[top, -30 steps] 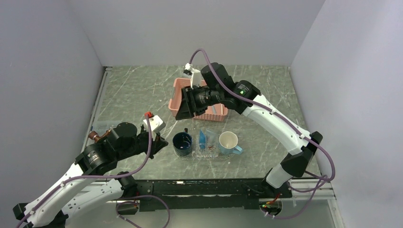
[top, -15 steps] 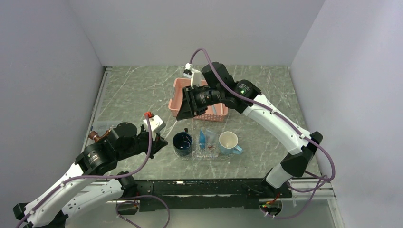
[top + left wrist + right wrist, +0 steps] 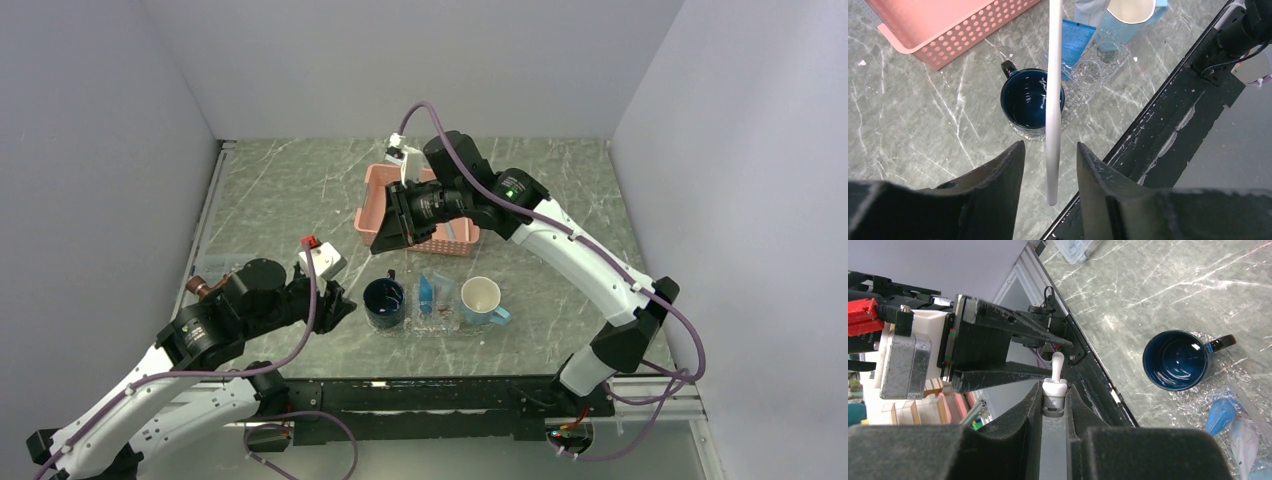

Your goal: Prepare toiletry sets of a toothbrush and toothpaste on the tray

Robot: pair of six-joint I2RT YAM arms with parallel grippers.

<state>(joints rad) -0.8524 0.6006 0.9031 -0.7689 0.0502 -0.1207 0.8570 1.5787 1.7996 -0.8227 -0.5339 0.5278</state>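
A slim pale toothbrush (image 3: 1053, 100) hangs in the air between my two grippers. My right gripper (image 3: 1054, 391) is shut on its thick white-and-grey end (image 3: 1054, 395). My left gripper (image 3: 1050, 167) is open, its jaws standing either side of the handle with a gap on each side. Below, the clear tray (image 3: 442, 326) lies on the table with a blue toothpaste tube (image 3: 426, 292) lying on it. The same toothpaste (image 3: 1075, 40) and tray (image 3: 1100, 70) show in the left wrist view.
A dark blue mug (image 3: 384, 302) stands at the tray's left end and a pale blue mug (image 3: 482, 300) at its right. The pink slatted basket (image 3: 375, 190) sits behind them, partly under my right arm. The table's black front rail (image 3: 1168, 115) runs close below my left gripper.
My left gripper has opened off the toothbrush handle and shifted slightly. My right gripper has closed onto the toothbrush's thick end.
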